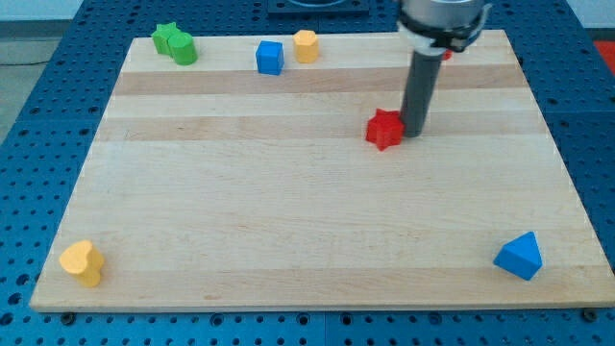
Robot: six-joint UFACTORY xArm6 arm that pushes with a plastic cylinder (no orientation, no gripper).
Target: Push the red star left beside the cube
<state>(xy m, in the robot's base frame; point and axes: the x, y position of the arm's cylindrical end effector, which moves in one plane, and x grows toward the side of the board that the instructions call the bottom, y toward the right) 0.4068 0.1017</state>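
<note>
The red star lies on the wooden board, right of centre in the upper half. My tip stands right against the star's right side. The blue cube sits near the board's top edge, well up and to the left of the star. The rod rises from the tip toward the view's top.
An orange block sits just right of the blue cube. Two green blocks are at the top left. A yellow block is at the bottom left, a blue triangular block at the bottom right. A small red piece peeks out behind the arm.
</note>
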